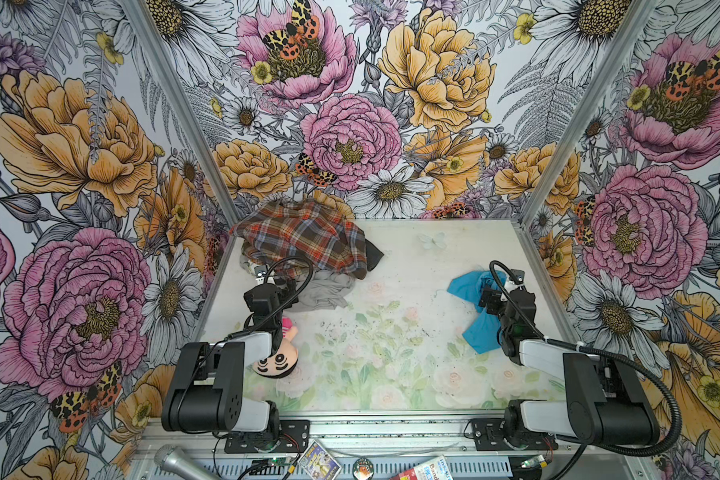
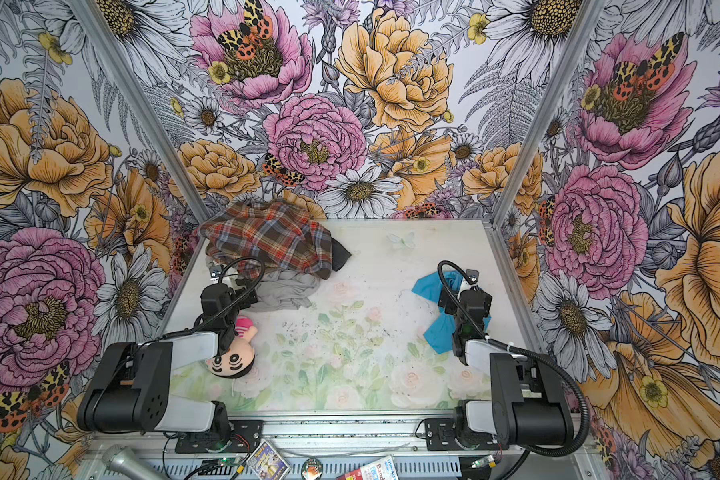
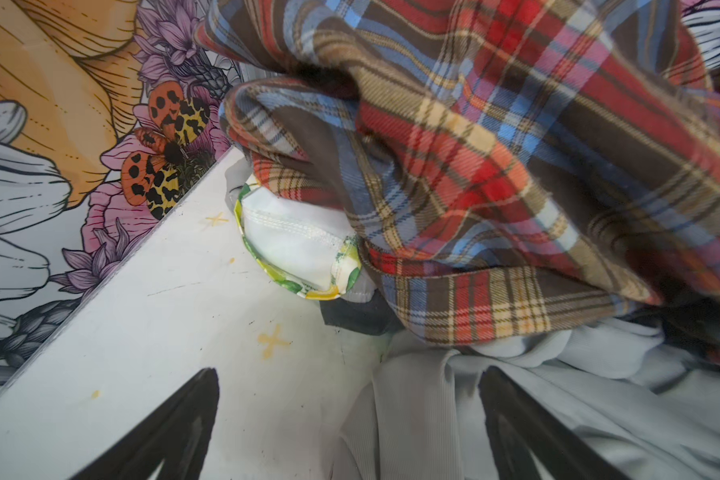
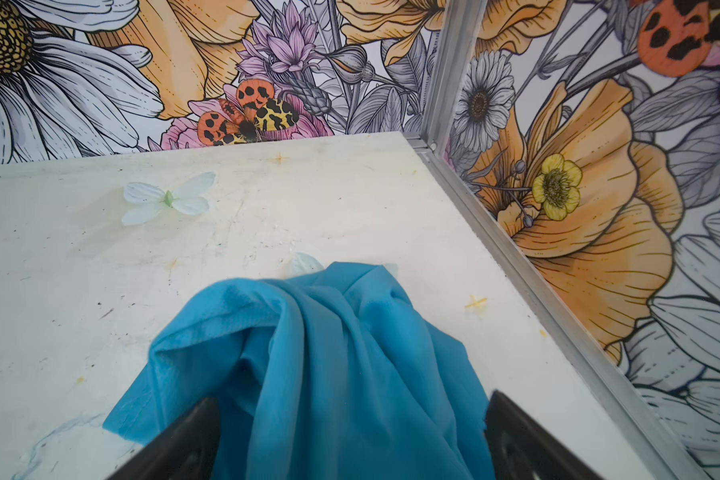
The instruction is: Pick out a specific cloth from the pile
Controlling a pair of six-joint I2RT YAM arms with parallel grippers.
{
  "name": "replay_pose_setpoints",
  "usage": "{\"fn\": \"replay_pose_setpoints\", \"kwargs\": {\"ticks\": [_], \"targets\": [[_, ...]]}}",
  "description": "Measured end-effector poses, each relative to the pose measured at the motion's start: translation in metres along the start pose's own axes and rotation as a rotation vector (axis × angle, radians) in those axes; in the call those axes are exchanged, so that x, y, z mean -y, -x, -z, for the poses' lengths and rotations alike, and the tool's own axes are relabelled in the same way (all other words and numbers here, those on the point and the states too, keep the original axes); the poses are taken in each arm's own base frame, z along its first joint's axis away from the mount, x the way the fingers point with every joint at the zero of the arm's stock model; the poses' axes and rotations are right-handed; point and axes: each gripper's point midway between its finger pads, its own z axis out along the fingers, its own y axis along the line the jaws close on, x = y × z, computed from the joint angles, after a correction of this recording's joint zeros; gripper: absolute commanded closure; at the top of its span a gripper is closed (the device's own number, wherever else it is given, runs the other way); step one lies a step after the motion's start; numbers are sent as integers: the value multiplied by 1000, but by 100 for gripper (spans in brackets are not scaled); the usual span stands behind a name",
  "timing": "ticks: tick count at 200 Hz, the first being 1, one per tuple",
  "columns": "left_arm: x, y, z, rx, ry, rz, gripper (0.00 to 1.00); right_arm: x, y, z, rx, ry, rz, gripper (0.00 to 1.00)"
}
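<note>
Straddling the cloth (image 4: pixel 321 332) at the right side of the table (image 1: pixel 412 266), the right gripper (image 4: pixel 350 399) stands spread wide, arm bent low.
Across the table, the left gripper (image 3: pixel 348 372), likewise spread, sits at the pile (image 1: pixel 304 245); only its wrist view shows a white leaf-trimmed piece (image 3: pixel 292 245).

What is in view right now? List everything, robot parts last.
cloth: one, turquoise, right side of table, apart from the pile
plaid shirt: one, brown-orange-blue, top of pile, far left corner
grey garment: one, light grey, under shirt's near edge
dark piece: one, near-black, showing at shirt's right edge
white piece: one, white with yellow-green trim, tucked under shirt
doll: one, tan face, pink clothes, near left, partly under left arm
microphone: one, silver, front rail
table: one, pale floral print
left pincer: open, at grey garment
right pincer: open, jaws either side of cloth
</note>
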Motion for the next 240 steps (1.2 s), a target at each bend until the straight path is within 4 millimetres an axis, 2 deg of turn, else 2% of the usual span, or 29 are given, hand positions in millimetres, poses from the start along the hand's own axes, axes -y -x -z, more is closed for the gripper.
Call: {"fn": "replay_pose_setpoints", "kwargs": {"ticks": [24, 49, 64, 76, 89, 128, 240], "targets": [[6, 4, -5, 29, -14, -27, 1, -6, 19, -7, 37, 26, -2, 0], [12, 12, -2, 95, -54, -20, 1, -11, 25, -6, 87, 52, -10, 0], [12, 8, -2, 96, -59, -22, 1, -13, 13, -7, 112, 66, -11, 0], [12, 8, -2, 102, -63, -24, 1, -14, -12, -11, 52, 67, -2, 1], [14, 11, -2, 116, -69, -21, 1, -14, -22, -15, 17, 57, 4, 0], [15, 18, -1, 146, -73, -17, 1, -14, -5, -19, 60, 44, -1, 1], [15, 22, 0, 163, -75, -14, 1, -15, -4, -19, 64, 42, -1, 1]]}}
